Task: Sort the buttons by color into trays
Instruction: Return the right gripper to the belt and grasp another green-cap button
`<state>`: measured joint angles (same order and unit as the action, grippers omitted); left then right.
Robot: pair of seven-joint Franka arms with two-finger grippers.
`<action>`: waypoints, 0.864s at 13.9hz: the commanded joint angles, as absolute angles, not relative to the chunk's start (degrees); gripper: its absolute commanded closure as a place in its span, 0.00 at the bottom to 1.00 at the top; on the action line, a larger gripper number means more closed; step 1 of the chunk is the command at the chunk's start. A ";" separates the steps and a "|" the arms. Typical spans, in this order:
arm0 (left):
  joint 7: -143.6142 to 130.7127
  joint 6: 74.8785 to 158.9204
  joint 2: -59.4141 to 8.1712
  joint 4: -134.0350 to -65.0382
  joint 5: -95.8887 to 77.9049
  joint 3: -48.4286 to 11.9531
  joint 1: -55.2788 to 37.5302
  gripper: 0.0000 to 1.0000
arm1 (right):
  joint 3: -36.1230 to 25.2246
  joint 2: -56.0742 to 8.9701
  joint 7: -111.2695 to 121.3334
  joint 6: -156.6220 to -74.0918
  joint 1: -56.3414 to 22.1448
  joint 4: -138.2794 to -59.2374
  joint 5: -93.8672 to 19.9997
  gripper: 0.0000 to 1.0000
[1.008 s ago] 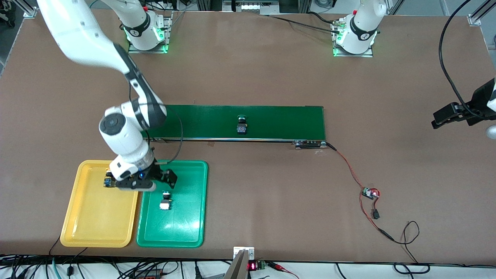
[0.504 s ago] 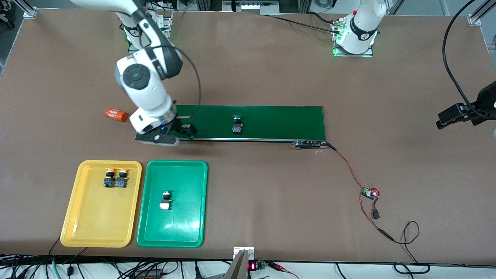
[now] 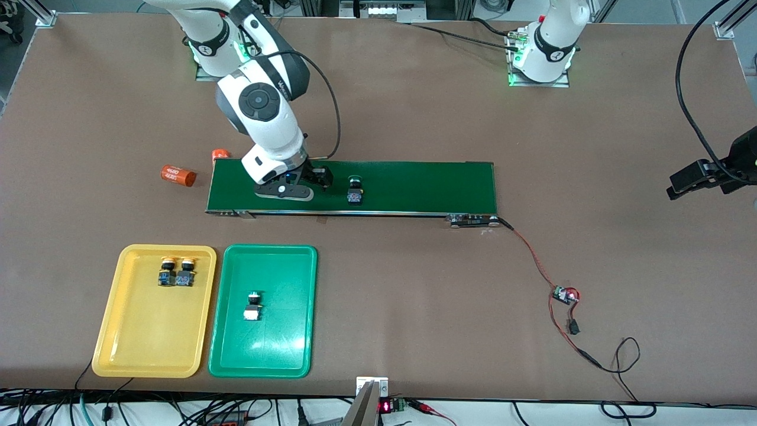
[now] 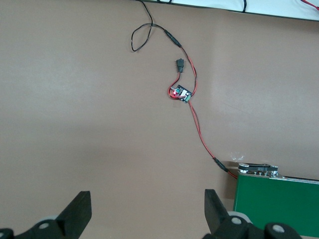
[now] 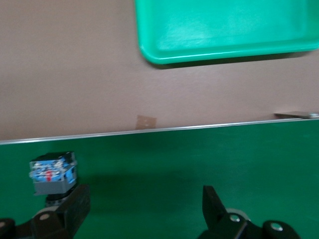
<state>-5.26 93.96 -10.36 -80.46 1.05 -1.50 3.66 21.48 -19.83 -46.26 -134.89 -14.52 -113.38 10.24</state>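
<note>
Buttons: two yellow-capped ones (image 3: pixel 176 271) lie in the yellow tray (image 3: pixel 118 349), one green-capped (image 3: pixel 253 306) in the green tray (image 3: pixel 295 355); the last green button (image 3: pixel 355 190) sits on the conveyor belt (image 3: pixel 426 186). Right gripper (image 3: pixel 303 184), jaws wide and empty, hangs over the belt beside it. Left gripper (image 4: pixel 147 211), open and empty, waits over bare table. Risk: if the belt carries the button along, closing jaws may clip and topple it.

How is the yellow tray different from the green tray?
The shallow yellow plastic tray holds two yellow-capped push buttons standing side by side; the shallow green plastic tray holds just one button. The yellow tray lies toward the right arm's end of the table. Both are same-sized rectangles with rounded corners.
</note>
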 commanded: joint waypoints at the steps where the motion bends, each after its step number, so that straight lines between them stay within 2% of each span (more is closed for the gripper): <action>1: -4.31 94.39 -10.46 -80.16 0.35 -1.32 3.87 0.00 | 22.67 -20.39 -45.79 -135.88 -15.03 -113.55 10.90 0.00; 12: -4.39 94.39 -10.46 -79.98 0.44 -1.41 3.78 0.00 | 24.43 -22.85 -46.41 -135.62 -15.73 -113.64 10.81 0.00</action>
<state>-5.26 94.21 -10.37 -80.46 1.05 -1.51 3.70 24.01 -23.01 -46.21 -135.38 -15.71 -113.42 10.33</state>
